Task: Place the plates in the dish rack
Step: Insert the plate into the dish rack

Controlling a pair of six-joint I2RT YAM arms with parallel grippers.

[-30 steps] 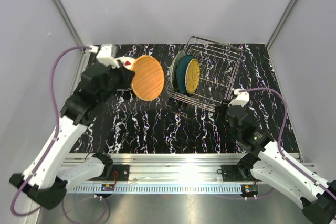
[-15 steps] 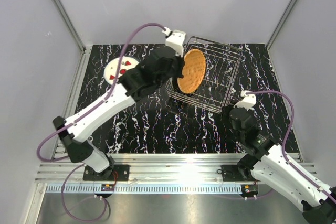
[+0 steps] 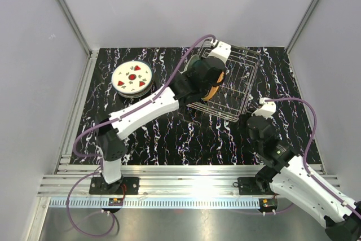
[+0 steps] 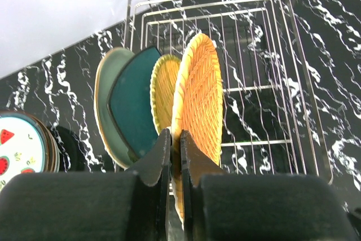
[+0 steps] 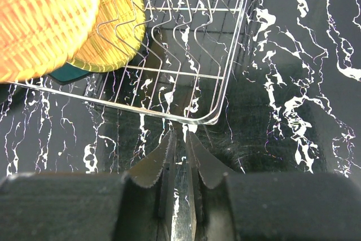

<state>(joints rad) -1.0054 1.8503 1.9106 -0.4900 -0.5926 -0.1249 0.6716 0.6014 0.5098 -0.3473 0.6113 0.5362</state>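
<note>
My left gripper (image 4: 175, 137) is clamped tight on the orange plate (image 4: 200, 97), with one finger on each face of its lower rim. From the wrist view the plate rises straight up out of the jaws, on edge and leaning a little. It's over the rack (image 4: 259, 88), right next to the yellow plate (image 4: 163, 91), close enough that the two overlap. I can't tell whether they touch or whether the orange one sits in a slot.

Left of the yellow plate, the teal plate (image 4: 132, 105) and a pale green plate (image 4: 107, 94) also stand on edge in the rack. In the top view my left arm reaches across to the rack's left end, and the gripper is mostly hidden behind the wrist.

My right gripper (image 5: 179, 136) is held well above the table (image 3: 169, 134), at the rack's near right corner. Its jaws are nearly closed, with just a thin slit between them. The rack's corner wire sits right at the fingertips. I can't tell if it's pinched or only just beyond them.

The remaining plates are in a stack (image 3: 132, 78) at the back left of the table, well apart from both grippers. The top one is white with red fruit on it.
</note>
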